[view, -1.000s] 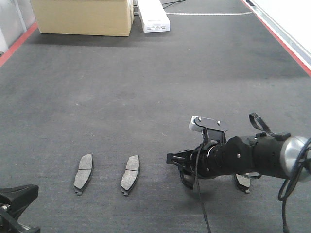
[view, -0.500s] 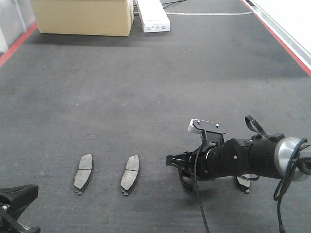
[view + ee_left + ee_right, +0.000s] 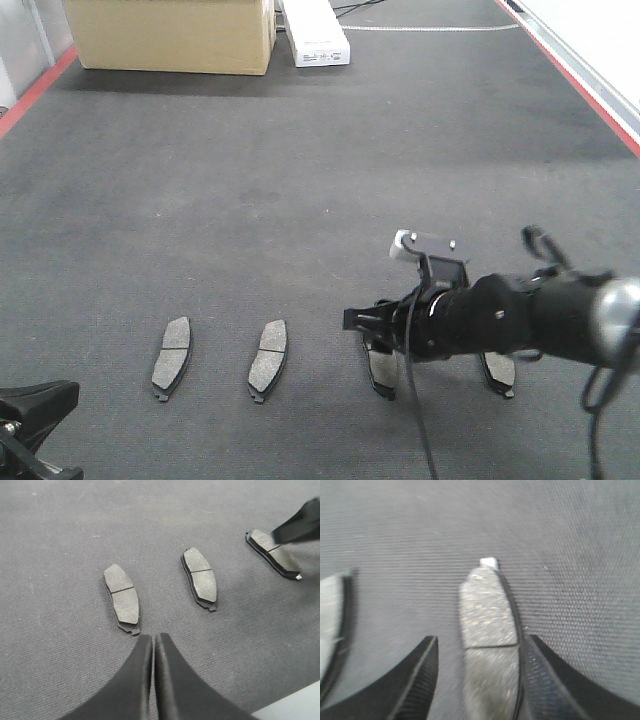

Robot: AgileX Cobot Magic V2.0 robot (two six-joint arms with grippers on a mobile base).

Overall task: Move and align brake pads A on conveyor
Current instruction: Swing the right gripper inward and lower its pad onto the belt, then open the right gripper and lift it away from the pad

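Note:
Several dark grey brake pads lie in a row on the charcoal conveyor (image 3: pixel 320 180): one at the left (image 3: pixel 171 357), a second (image 3: pixel 268 356), a third (image 3: pixel 381 368) and a fourth (image 3: pixel 498 372) partly behind the right arm. My right gripper (image 3: pixel 352 320) hovers open just over the third pad (image 3: pixel 487 630), which lies flat between its fingertips (image 3: pixel 480 639), close to the right finger, with a gap to the left finger. My left gripper (image 3: pixel 152 637) is shut and empty, near the left pad (image 3: pixel 122 597). It also shows at the bottom left corner (image 3: pixel 35 405).
A cardboard box (image 3: pixel 170 35) and a white box (image 3: pixel 315 35) stand at the far end of the belt. Red strips run along the left edge (image 3: pixel 30 95) and right edge (image 3: pixel 590 85). A pale surface (image 3: pixel 295 707) borders the belt near the left arm.
My right gripper has lifted slightly and opened wider. The third pad, earlier hidden under it, now shows lying on the belt. The left arm has not moved.

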